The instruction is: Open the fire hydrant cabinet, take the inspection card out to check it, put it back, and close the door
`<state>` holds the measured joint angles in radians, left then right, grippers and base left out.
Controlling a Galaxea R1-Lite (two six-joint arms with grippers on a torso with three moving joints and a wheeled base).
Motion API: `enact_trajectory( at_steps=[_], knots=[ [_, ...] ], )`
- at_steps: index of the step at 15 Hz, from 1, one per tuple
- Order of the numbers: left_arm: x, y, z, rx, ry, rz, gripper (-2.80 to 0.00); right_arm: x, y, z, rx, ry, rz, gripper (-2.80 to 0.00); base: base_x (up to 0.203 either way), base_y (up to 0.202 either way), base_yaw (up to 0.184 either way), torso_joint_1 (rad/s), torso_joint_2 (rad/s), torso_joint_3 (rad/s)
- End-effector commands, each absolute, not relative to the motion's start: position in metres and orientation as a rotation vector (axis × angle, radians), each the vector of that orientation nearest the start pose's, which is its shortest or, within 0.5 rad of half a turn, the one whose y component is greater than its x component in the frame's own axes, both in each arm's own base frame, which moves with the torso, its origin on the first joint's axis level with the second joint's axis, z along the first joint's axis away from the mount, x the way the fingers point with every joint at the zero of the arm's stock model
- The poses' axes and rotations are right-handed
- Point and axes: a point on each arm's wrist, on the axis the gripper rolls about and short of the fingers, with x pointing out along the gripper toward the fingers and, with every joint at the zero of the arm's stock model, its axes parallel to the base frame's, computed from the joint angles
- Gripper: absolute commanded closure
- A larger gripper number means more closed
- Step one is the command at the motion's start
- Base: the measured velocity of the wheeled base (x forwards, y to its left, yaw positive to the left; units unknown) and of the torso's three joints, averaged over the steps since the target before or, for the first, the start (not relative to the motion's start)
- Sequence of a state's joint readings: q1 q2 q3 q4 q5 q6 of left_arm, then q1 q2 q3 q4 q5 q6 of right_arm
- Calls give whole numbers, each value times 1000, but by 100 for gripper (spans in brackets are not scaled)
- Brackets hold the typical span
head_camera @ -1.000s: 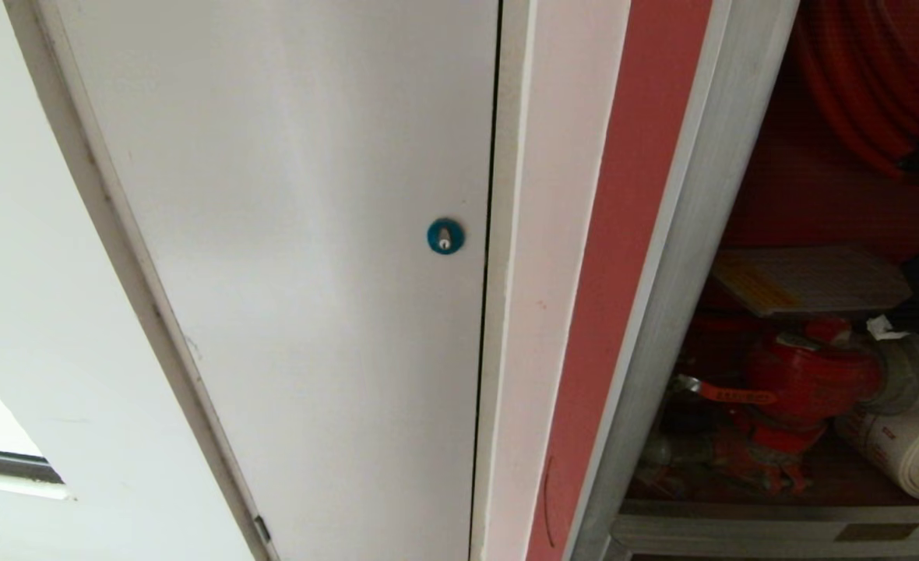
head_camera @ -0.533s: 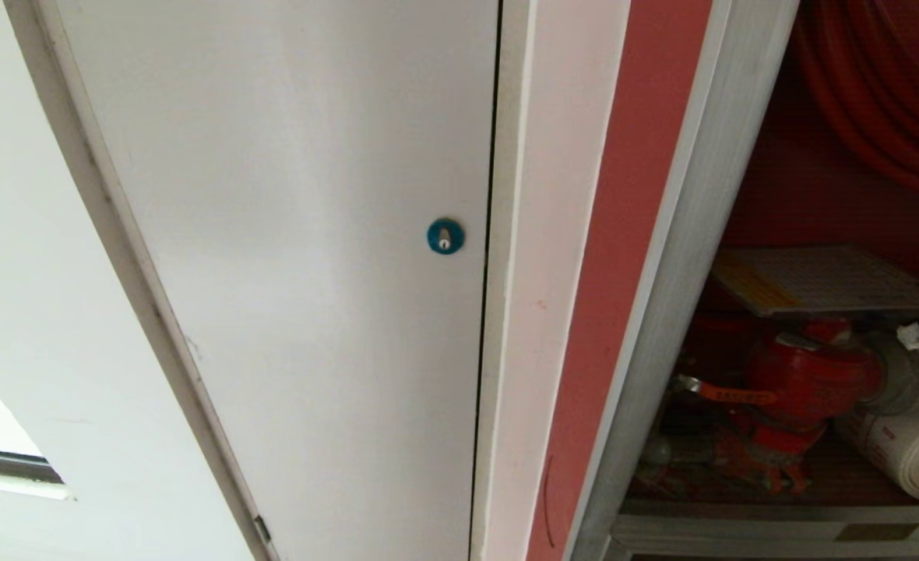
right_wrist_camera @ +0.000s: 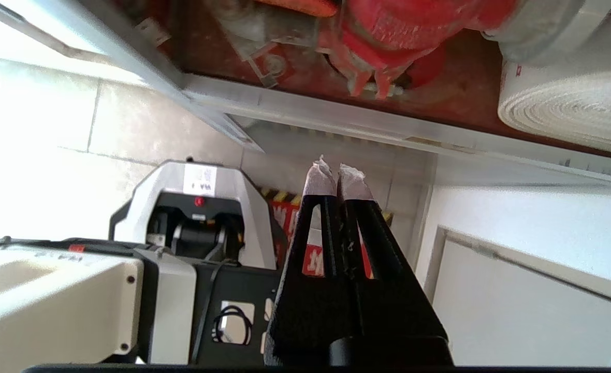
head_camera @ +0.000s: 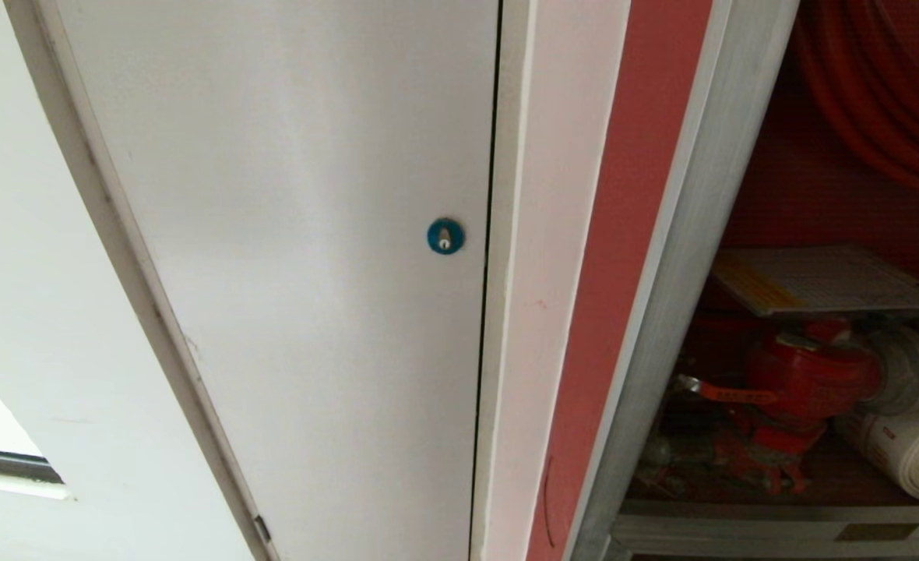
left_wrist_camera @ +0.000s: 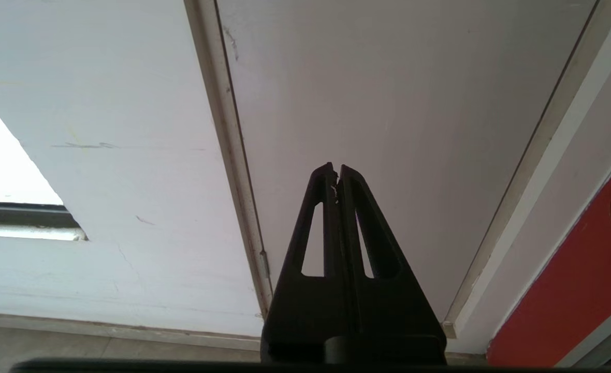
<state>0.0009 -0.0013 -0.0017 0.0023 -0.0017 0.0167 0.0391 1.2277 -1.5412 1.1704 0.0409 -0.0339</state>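
Head view, from left to right: a white wall, then the plain white panel with its small blue round lock, a white frame post, a red strip and the silver frame of the fire hydrant cabinet, which stands open. Inside it the inspection card lies flat above the red valve, with the red hose reel above and the white rolled hose at the far right. Neither arm shows there. In its wrist view, the left gripper hangs before the white panel, fingers pressed together, holding nothing. The right gripper, its white-padded fingers also together and empty, points below the cabinet's bottom rail, above the robot's base.
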Motion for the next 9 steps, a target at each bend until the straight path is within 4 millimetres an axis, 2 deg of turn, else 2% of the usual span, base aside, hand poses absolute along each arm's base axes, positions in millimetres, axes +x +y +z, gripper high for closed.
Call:
enact_trajectory(
  at_steps=[1, 6, 9],
  knots=[
    [-23, 0, 76, 17, 0, 0, 0, 77, 5, 335, -36, 787, 101, 0, 0, 0, 0, 0, 0, 0],
    [-23, 0, 76, 17, 1, 0, 0, 12, 2, 329, -41, 655, 108, 0, 0, 0, 0, 0, 0, 0],
    [-23, 0, 76, 17, 2, 0, 0, -16, 1, 321, -35, 595, 127, 0, 0, 0, 0, 0, 0, 0]
  ],
)
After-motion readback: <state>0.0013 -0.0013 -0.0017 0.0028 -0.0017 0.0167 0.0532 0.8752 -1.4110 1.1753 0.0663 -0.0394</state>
